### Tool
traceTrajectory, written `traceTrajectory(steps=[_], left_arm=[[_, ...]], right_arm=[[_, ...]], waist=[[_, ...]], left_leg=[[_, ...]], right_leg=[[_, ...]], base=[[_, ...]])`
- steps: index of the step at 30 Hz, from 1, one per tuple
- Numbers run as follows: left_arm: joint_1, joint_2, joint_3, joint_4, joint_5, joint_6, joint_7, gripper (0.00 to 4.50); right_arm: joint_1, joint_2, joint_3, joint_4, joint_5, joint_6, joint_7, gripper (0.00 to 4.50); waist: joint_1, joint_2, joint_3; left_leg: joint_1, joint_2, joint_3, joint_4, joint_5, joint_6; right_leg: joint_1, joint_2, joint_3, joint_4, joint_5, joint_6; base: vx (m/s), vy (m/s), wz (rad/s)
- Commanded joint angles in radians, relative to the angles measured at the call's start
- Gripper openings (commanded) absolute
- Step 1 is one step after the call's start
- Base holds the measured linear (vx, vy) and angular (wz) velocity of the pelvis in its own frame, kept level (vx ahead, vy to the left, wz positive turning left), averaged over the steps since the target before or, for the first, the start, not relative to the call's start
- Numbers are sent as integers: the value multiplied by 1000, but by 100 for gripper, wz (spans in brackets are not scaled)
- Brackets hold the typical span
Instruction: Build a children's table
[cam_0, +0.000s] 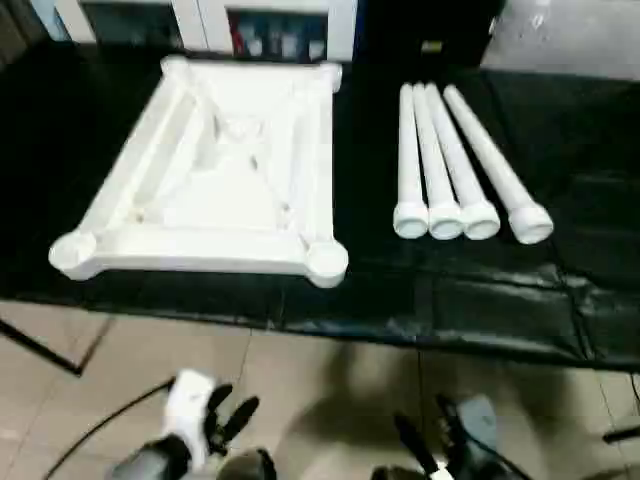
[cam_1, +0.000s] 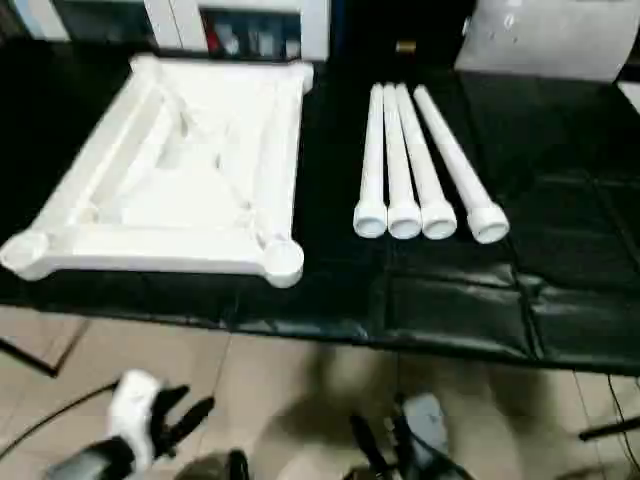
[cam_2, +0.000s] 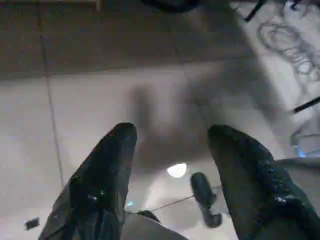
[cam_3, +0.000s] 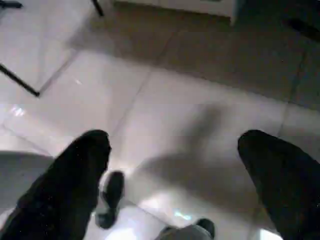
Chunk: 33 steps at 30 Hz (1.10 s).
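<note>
Tabletop lies underside up on table. Four legs lie side by side right of tabletop, apart from it, flared ends toward near edge. Cabinet behind tabletop. Floor before table.

Low in the frame, the left gripper is showing a white housing with two slim black fingers and a black cable trailing off it, while the right gripper is wearing a grey-blue housing above broad, glossy black fingers with rounded tips.
</note>
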Motion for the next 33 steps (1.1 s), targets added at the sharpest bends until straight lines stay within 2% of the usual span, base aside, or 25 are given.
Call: traceTrajectory(steps=[1,2,3,5,6,7,9,11,12,15,16,17,18,20,21,22,24,25,26,27,29,30,31,32,33], left_arm=[[48,30,-20,-111,-5,-8,-47,267],[48,30,-20,-111,-5,-8,-47,267],[83,47,-9,-179,-28,-1,-51,267],[113,53,5,-251,-45,18,-50,267],[144,60,20,-330,-67,42,-58,267],[162,66,29,-378,-80,58,-63,267],[203,87,41,-471,-123,96,-78,267],[206,88,42,-477,-126,100,-79,267],[237,117,51,-561,-177,134,-83,267],[284,196,93,-725,-294,188,-106,267],[280,217,127,-776,-358,224,-100,267],[280,217,127,-776,-358,224,-100,267],[269,227,165,-823,-418,269,-81,267],[241,236,192,-843,-446,300,-65,267],[112,240,243,-858,-502,352,3,267],[112,240,243,-858,-502,352,3,267],[-80,228,256,-844,-563,406,122,267],[-80,228,256,-844,-563,406,122,267],[-163,225,242,-829,-555,445,190,267],[-221,223,229,-813,-511,476,237,267],[-280,198,201,-788,-466,499,265,267],[-311,181,180,-769,-405,513,293,267],[-311,181,180,-769,-405,513,293,267],[-350,153,148,-730,-326,523,332,267],[-363,142,134,-709,-292,522,349,267]], right_arm=[[66,-28,17,-174,73,66,46,450],[66,-28,17,-174,73,66,46,450],[116,-51,24,-268,103,71,59,450],[151,-68,23,-343,136,93,64,450],[190,-91,12,-436,179,126,69,450],[214,-105,5,-494,206,147,72,450],[263,-144,-13,-622,297,223,92,450],[266,-147,-14,-630,304,229,94,450],[305,-186,-41,-737,372,297,114,450],[333,-245,-118,-872,476,333,125,450],[313,-249,-144,-887,458,315,111,450],[313,-249,-144,-887,458,315,111,450],[290,-248,-166,-903,449,312,81,450],[251,-240,-187,-918,486,334,34,450],[121,-221,-223,-955,552,392,-86,450],[121,-221,-223,-955,552,392,-86,450],[-32,-194,-225,-980,586,461,-208,450],[-32,-194,-225,-980,586,461,-208,450],[-94,-177,-220,-976,611,494,-267,450],[-137,-160,-213,-972,624,514,-297,450],[-185,-128,-187,-937,506,553,-342,450],[-204,-121,-158,-922,439,553,-334,450],[-204,-121,-158,-922,439,553,-334,450],[-241,-129,-91,-888,271,559,-370,450],[-261,-131,-58,-864,177,554,-405,450]], waist=[[4,-3,-19],[5,-2,-19],[3,-3,-16],[5,-4,-13],[4,-9,-6],[7,-8,-5],[5,-11,-2],[3,-9,-2],[1,-16,1],[6,-14,-1],[4,-12,0],[3,-12,2],[1,-14,3],[1,-14,0],[1,-15,-9],[-1,-14,-12],[-1,-9,-16],[0,-9,-14],[0,-11,-20],[-5,-8,-26],[-4,-9,-37],[-3,-7,-43],[-3,-7,-43],[-3,-2,-49],[-5,-5,-50]], left_leg=[[16,60,-20,-87,-278,114],[18,61,-21,-87,-280,110],[20,59,-20,-87,-273,93],[20,60,-21,-89,-279,81],[20,57,-20,-91,-280,74],[20,60,-23,-93,-283,71],[24,56,-23,-91,-279,63],[26,55,-24,-92,-277,55],[27,51,-23,-91,-278,44],[29,52,-26,-89,-253,40],[30,49,-24,-88,-246,33],[31,48,-22,-89,-254,28],[32,44,-20,-90,-261,13],[33,44,-20,-88,-244,11],[39,36,-22,-83,-197,2],[43,35,-23,-81,-178,-1],[46,30,-18,-72,-125,-17],[44,28,-17,-69,-112,-22],[37,24,-15,-64,-87,-22],[41,20,-14,-59,-67,-33],[37,17,-14,-53,-34,-46],[32,14,-15,-50,-23,-61],[32,14,-15,-50,-23,-61],[32,15,-16,-48,-41,-65],[31,14,-15,-48,-42,-78]], right_leg=[[16,-35,28,-72,41,-142],[16,-35,27,-72,42,-135],[15,-34,27,-71,51,-128],[16,-35,27,-71,53,-122],[16,-32,28,-71,58,-118],[17,-36,28,-72,53,-114],[16,-30,28,-73,61,-94],[14,-29,26,-74,53,-83],[15,-28,27,-76,29,-77],[19,-28,27,-72,60,-58],[14,-25,25,-71,64,-60],[11,-23,25,-73,50,-64],[10,-24,25,-75,0,-72],[12,-24,26,-75,3,-72],[16,-20,24,-67,37,-78],[14,-18,23,-64,49,-81],[12,-12,22,-54,106,-89],[12,-12,22,-52,123,-87],[22,-15,22,-47,156,-81],[21,-10,21,-43,185,-75],[28,-10,21,-39,201,-67],[35,-10,20,-35,226,-72],[35,-10,20,-35,226,-72],[39,-11,20,-33,221,-75],[39,-9,18,-37,200,-75]], base=[[0,0,0],[0,0,0],[0,0,0],[0,0,0],[0,0,0],[0,0,0],[0,0,0],[0,0,0],[0,0,0],[0,0,0],[0,0,0],[0,0,0],[0,0,0],[0,0,0],[0,0,0],[0,0,0],[-35,-2,1],[-53,-8,1],[-53,-8,1],[0,0,0],[0,0,0],[0,0,0],[0,0,0],[0,0,0],[0,0,0]])
